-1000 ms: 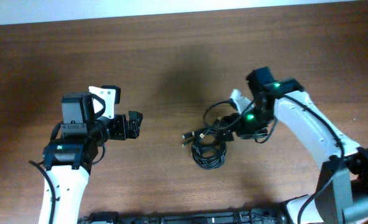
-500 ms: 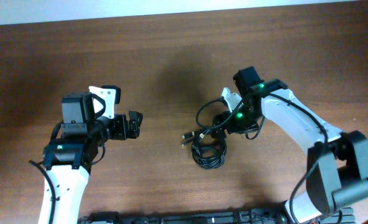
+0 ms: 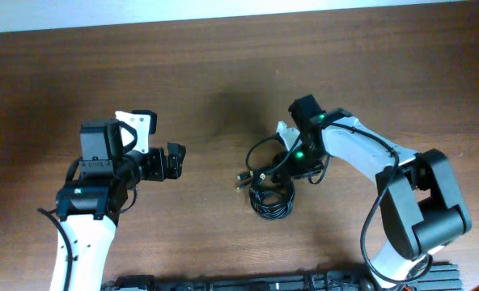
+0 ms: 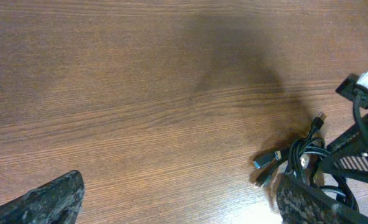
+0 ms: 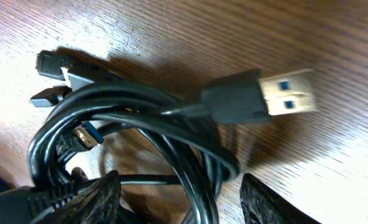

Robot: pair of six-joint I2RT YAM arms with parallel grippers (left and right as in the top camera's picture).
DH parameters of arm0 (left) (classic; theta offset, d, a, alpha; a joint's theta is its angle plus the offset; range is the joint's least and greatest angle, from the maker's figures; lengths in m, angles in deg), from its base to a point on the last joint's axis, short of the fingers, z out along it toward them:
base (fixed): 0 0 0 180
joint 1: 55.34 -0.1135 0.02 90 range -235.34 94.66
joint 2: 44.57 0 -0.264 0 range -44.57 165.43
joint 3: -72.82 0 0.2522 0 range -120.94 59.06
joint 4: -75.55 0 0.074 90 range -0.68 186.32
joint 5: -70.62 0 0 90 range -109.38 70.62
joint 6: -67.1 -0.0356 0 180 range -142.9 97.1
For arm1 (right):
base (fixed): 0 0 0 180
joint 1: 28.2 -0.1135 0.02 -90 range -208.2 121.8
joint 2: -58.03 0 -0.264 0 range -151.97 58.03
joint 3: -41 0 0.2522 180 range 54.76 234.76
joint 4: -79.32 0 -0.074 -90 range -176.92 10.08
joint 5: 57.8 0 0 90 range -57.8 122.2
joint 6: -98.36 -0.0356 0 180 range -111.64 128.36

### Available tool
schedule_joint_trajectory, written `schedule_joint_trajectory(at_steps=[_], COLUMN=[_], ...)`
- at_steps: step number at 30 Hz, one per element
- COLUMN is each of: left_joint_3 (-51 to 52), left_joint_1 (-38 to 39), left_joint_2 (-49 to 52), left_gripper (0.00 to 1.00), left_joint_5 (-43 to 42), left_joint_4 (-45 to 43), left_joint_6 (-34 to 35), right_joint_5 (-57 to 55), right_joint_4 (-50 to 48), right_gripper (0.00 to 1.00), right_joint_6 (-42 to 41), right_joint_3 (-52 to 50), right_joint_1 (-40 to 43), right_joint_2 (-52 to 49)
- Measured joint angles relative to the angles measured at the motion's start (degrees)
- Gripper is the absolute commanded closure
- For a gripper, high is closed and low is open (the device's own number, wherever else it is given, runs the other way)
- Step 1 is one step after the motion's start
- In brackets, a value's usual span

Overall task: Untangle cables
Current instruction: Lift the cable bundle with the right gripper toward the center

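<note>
The cables [image 3: 272, 192] lie as a black tangle at the table's centre, with a coil at the front. My right gripper [image 3: 293, 164] is low on the tangle's right side. In the right wrist view its fingers straddle several black strands of the cables [image 5: 140, 118], with a gap still showing beside the right finger [image 5: 268, 199], so my right gripper [image 5: 181, 202] is open around them. A USB plug [image 5: 283, 96] points right. My left gripper [image 3: 177, 162] hovers wide open to the left, empty; in its view my left gripper [image 4: 178, 208] faces bare table, with the cables [image 4: 302, 158] at the lower right.
Small plug ends [image 3: 243, 178] stick out of the tangle's left side. Bare wooden table [image 3: 223, 73] stretches all round. A dark bar [image 3: 247, 283] runs along the table's front edge.
My right gripper has slid left onto the tangle and its jaws have narrowed around the strands. The loop of my right gripper's own wire has shifted left. The left arm has not moved.
</note>
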Motion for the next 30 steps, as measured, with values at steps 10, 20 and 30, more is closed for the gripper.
schedule_joint_trajectory(at_steps=[10,20,30], left_joint_3=[0.00,0.00,-0.11], left_joint_1=[0.00,0.00,-0.04], left_joint_2=[0.00,0.00,0.00], left_gripper=[0.01,0.01,0.01], left_joint_5=[0.00,-0.63,-23.87], left_joint_4=[-0.15,0.17,-6.08], left_joint_6=[0.00,0.00,3.43], right_joint_5=[-1.11,-0.50,-0.66], right_joint_4=[-4.50,0.55,1.11], right_gripper=[0.96,0.96,0.96], right_joint_6=[-0.13,-0.48,-3.30], right_joint_3=[-3.52,-1.88,17.94], right_joint_1=[-0.22,2.56,9.60], right_joint_2=[0.04,0.02,9.40])
